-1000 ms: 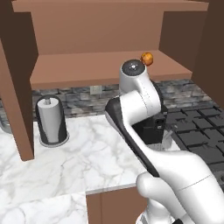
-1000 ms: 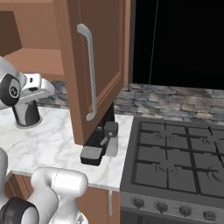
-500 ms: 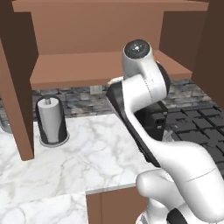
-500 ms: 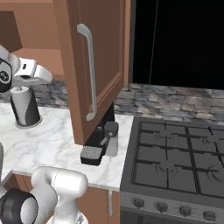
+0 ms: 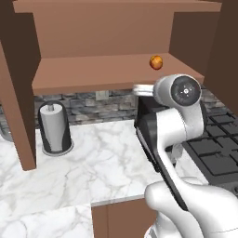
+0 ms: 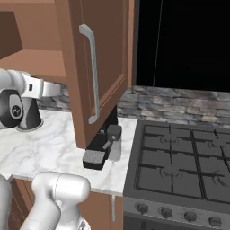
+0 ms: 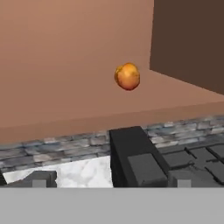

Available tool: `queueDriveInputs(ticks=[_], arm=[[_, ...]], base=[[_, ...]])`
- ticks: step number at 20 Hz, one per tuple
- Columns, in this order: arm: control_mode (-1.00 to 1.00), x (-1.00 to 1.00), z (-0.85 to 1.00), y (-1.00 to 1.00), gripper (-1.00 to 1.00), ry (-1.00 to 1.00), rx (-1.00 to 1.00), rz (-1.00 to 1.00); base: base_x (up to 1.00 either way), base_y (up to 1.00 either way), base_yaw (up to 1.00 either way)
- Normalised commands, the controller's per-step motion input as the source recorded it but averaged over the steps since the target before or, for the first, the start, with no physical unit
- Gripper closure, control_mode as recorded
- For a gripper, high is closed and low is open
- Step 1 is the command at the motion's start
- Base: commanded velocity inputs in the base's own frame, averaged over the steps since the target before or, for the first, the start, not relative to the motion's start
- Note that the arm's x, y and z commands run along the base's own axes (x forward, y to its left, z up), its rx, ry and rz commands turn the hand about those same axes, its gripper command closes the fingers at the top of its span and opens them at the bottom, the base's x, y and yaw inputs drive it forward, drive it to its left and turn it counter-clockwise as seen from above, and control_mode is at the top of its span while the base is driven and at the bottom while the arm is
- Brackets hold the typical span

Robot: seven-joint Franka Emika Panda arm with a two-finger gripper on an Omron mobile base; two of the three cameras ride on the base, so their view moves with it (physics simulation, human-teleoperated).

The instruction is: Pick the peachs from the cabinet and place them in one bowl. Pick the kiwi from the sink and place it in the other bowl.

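Peach (image 7: 127, 76) resting on the cabinet shelf (image 5: 93, 72) near its right wall, ahead of and above the claw (image 7: 109, 177), well apart from it. Round, so no long axis to align. Claw jaws spread wide, holding nothing. Black coffee machine (image 7: 135, 159) just below the line of approach.

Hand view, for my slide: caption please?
One peach rests on the open cabinet shelf, above the black coffee machine.

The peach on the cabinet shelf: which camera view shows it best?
The hand view: the peach appears large and unblocked there, resting on the cabinet shelf. In the left base view the peach is small, just above the arm. The right base view has the cabinet door in front.
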Motion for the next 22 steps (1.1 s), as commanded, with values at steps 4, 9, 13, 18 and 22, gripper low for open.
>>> queueDriveInputs(ticks=[4, 9, 13, 18, 22], arm=[[-1.00, 0.33, 0.68, -0.11, -1.00, -0.10, 0.27, -0.11], [-1.00, 0.16, 0.91, 0.00, -1.00, 0.00, 0.23, -0.11], [-1.00, 0.11, 0.83, 0.00, -1.00, 0.12, 0.13, -0.04], [-1.00, 0.14, 0.27, 0.00, -1.00, 0.19, -0.02, 0.00], [-1.00, 0.04, -0.06, 0.01, -1.00, 0.01, -0.09, 0.00]], base=[[0.00, 0.00, 0.00], [0.00, 0.00, 0.00], [0.00, 0.00, 0.00], [0.00, 0.00, 0.00], [0.00, 0.00, 0.00]])
